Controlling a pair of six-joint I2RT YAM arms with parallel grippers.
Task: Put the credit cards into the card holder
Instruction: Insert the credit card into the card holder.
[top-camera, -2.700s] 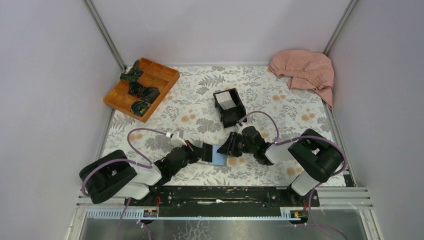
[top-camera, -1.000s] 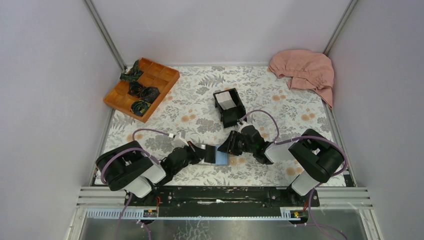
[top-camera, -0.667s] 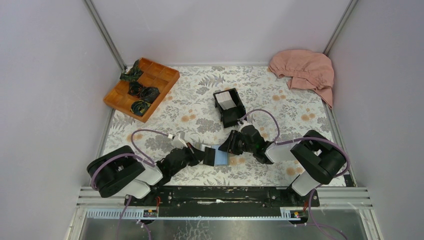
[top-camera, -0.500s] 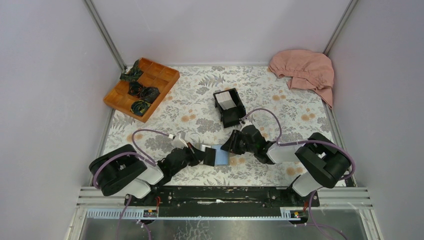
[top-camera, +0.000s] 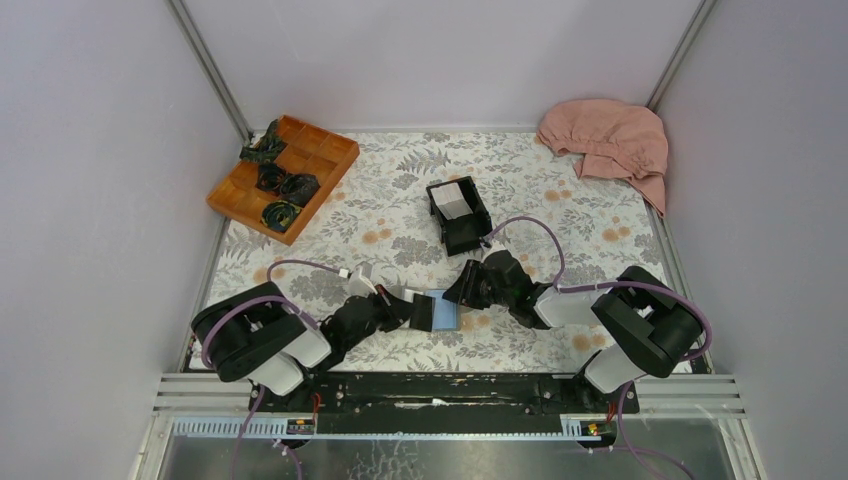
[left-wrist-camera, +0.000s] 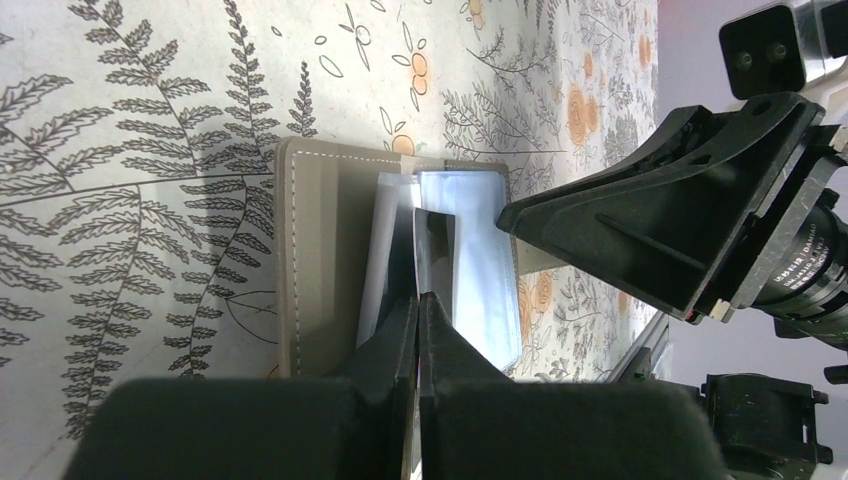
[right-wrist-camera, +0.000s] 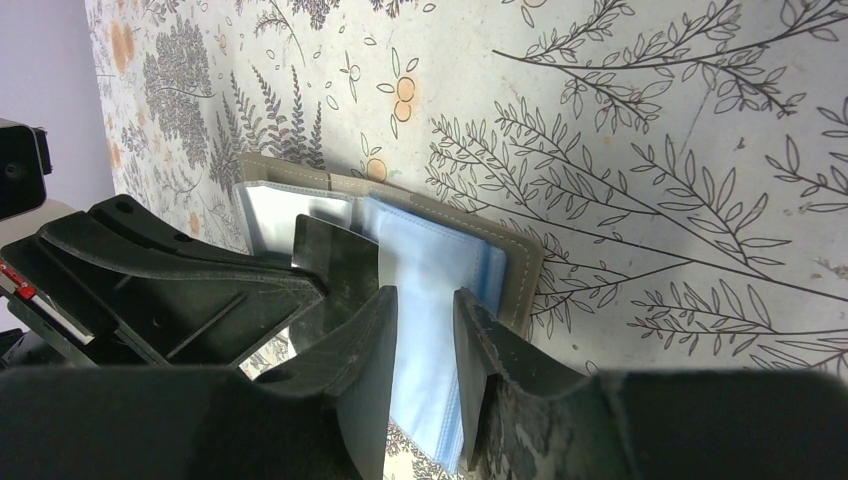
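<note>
Holding black card at open wallet's sleeve with left gripper (left-wrist-camera: 418, 306) shut, right gripper (right-wrist-camera: 422, 298) apart. Next: push card in, let go.

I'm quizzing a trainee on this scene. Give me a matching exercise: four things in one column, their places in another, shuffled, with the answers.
Things:
1. card holder
2. credit cards
3. wooden tray
4. pink cloth

Places:
a. far right corner
b. inside the black box
c. far left, with dark bundles in it
d. near middle, lying open

Pairs: 1-d, 2-b, 3-c, 4-a
</note>
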